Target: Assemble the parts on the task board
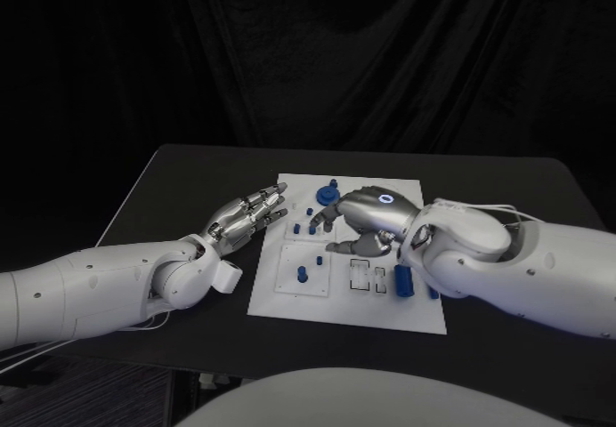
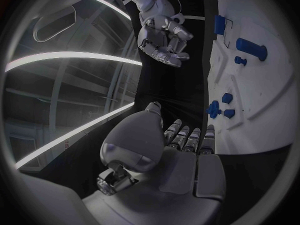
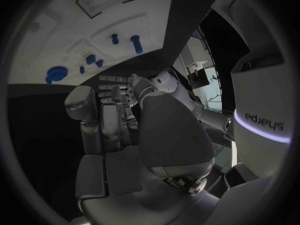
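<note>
Our left hand hovers spread at the board's 9 o'clock edge. Our right hand hangs curled and empty over the parts near center. Risk: a descending finger could nudge loose parts out of position.

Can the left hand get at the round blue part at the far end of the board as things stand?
Probably yes. The left hand is open, holds nothing, and hovers at the board's left edge. The round blue part sits just beyond its fingertips with nothing between; the right hand is close beside, so it's tight.
</note>
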